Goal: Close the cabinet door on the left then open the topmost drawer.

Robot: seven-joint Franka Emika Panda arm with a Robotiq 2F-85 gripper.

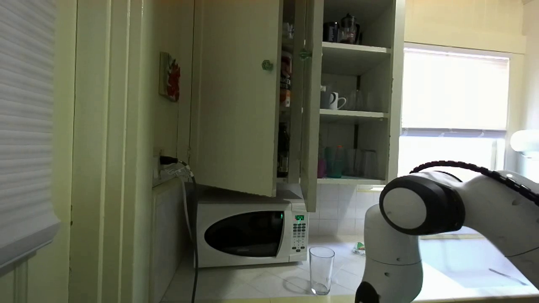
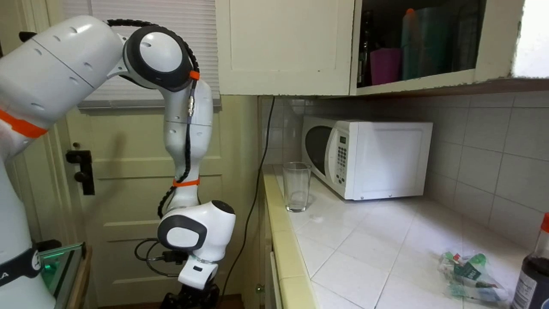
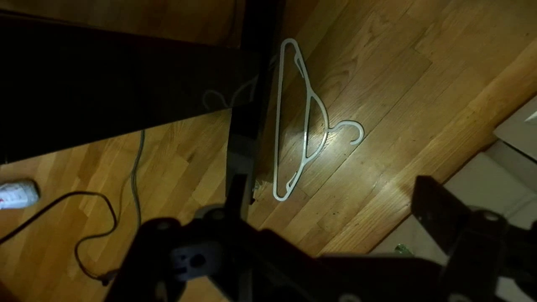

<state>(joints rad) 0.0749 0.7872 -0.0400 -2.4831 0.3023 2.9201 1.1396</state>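
The left cabinet door (image 1: 236, 105), pale with a green knob (image 1: 267, 65), stands ajar above the microwave, leaving a gap along its right edge. Low beside the counter my gripper (image 2: 191, 298) points down, well below that door and touching nothing. Its fingers are spread wide in the wrist view, where the gripper (image 3: 330, 184) has only a hanger on the floor between its tips. Pale cabinet fronts (image 3: 482, 180) with a green knob (image 3: 402, 249) appear at the right there. Which of them is the topmost drawer I cannot tell.
A second cabinet door (image 1: 311, 126) swings out toward the room, seen nearly edge-on. On the counter (image 2: 364, 240) are a microwave (image 2: 388, 159), a tall glass (image 2: 297, 186), a plastic bag (image 2: 474, 279) and a bottle (image 2: 529, 274). A hanger (image 3: 278, 117) lies on the floor by a dark table (image 3: 126, 84).
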